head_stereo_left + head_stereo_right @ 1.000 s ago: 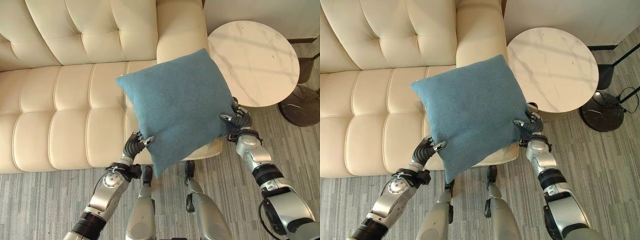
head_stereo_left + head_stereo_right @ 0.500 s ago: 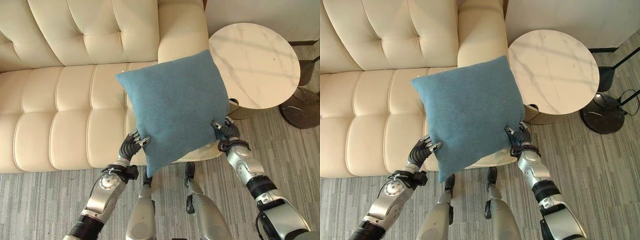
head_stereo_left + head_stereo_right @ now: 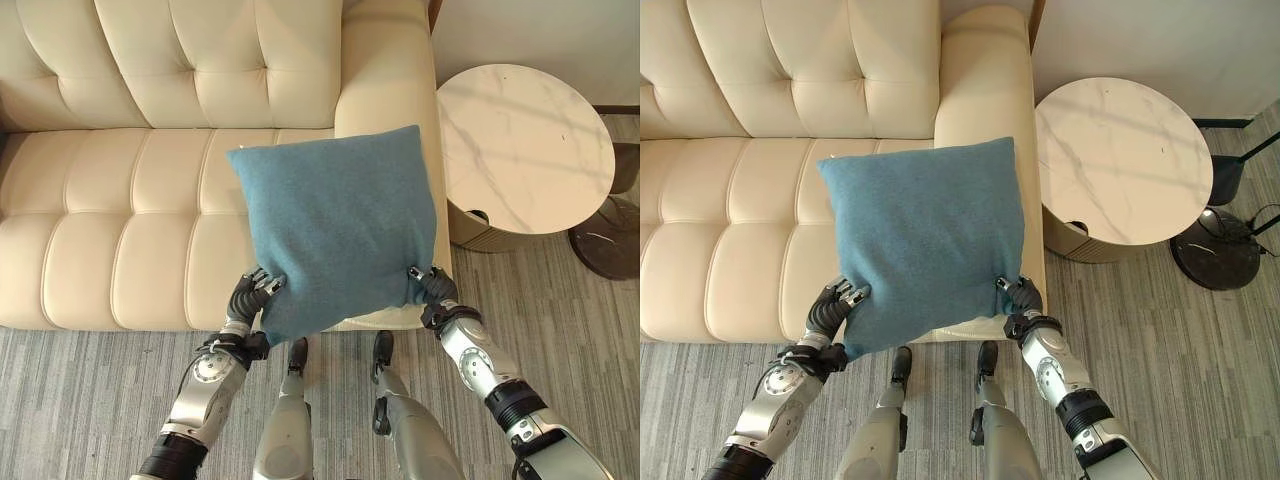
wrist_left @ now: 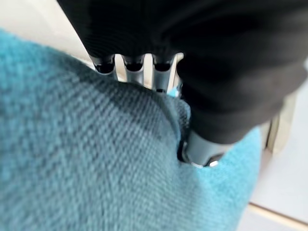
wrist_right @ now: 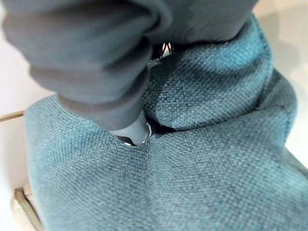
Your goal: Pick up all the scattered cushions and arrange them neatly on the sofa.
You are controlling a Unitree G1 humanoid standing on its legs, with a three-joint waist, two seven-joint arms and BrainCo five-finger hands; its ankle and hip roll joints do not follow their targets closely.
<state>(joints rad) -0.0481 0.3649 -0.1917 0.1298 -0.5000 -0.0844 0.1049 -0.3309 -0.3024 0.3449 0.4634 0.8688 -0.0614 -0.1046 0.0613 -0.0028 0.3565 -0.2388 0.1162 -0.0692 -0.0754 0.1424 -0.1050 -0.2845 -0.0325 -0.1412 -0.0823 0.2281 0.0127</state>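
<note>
A square teal-blue cushion (image 3: 335, 230) hangs in the air over the right end of the cream tufted sofa (image 3: 130, 220). My left hand (image 3: 250, 297) pinches its lower left corner, fingers and thumb curled into the cloth (image 4: 96, 159). My right hand (image 3: 432, 288) is shut on the lower right corner, the fabric bunched round its thumb (image 5: 192, 144). The cushion stands almost square to the sofa and covers the seat beside the right armrest (image 3: 385, 70).
A round white marble side table (image 3: 525, 150) stands right of the armrest. A dark lamp base (image 3: 1218, 250) sits on the grey striped carpet (image 3: 80, 400) farther right. The sofa seat to the left lies bare.
Both hands have drawn closer together and lower, turning the cushion from a diamond tilt to nearly square. The camera has shifted, so the sofa and table sit further right and lower.
</note>
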